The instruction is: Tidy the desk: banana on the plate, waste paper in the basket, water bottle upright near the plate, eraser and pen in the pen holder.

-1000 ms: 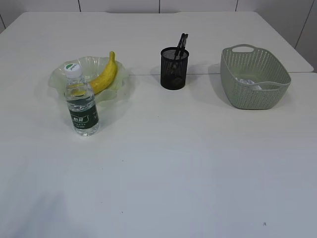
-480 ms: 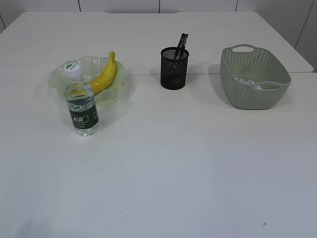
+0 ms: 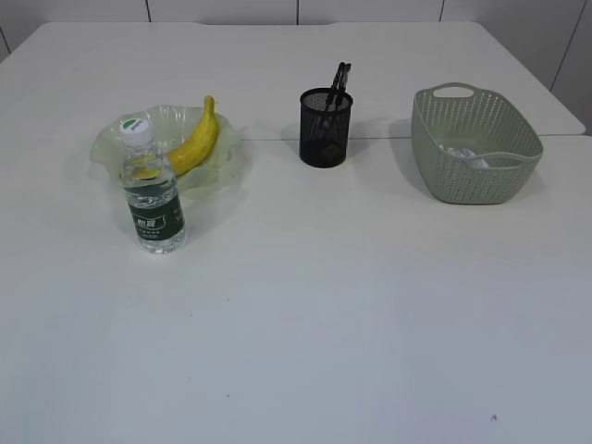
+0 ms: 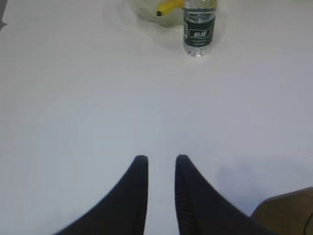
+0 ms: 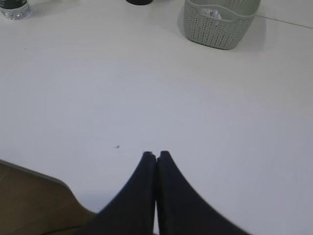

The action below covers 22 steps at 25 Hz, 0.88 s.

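Nothing on the desk (image 3: 305,305) has shifted since the earlier frames; only a faint shadow at the lower left edge has gone. From left to right: the banana (image 3: 196,141) lies in the plate (image 3: 109,139), the bottle (image 3: 154,189) stands upright just in front of it, pens stand in the holder (image 3: 326,129), crumpled paper sits in the basket (image 3: 481,185). The left gripper (image 4: 159,159), jaws slightly apart and empty, hangs well back from the bottle, which lies ahead and to its right. The right gripper (image 5: 156,155), pressed together, has the basket ahead and to its right. No move looks needed.

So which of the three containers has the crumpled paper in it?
The grey-green woven-look basket on the right; the ruffled plate holds the banana, the black mesh pen holder holds pens.
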{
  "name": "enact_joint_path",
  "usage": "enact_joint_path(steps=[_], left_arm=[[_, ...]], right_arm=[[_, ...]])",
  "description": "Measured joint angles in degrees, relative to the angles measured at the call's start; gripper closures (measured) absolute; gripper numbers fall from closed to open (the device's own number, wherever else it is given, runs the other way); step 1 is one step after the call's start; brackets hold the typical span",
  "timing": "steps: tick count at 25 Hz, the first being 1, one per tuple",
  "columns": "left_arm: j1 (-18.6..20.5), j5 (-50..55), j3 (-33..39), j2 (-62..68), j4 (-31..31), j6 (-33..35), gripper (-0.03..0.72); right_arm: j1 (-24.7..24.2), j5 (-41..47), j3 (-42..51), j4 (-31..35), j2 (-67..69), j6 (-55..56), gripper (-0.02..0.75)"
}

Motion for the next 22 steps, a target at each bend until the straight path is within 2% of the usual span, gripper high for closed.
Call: enact_joint_path(steps=[11,22], left_arm=[[0.0,2.3,0.9,0.0,0.0,0.4,0.562],[0.0,-2.0,2.8,0.0,0.0,0.5,0.566]], right_arm=[[0.0,0.0,0.0,0.0,0.0,0.0,0.748],[0.0,0.0,0.0,0.0,0.0,0.0,0.748]])
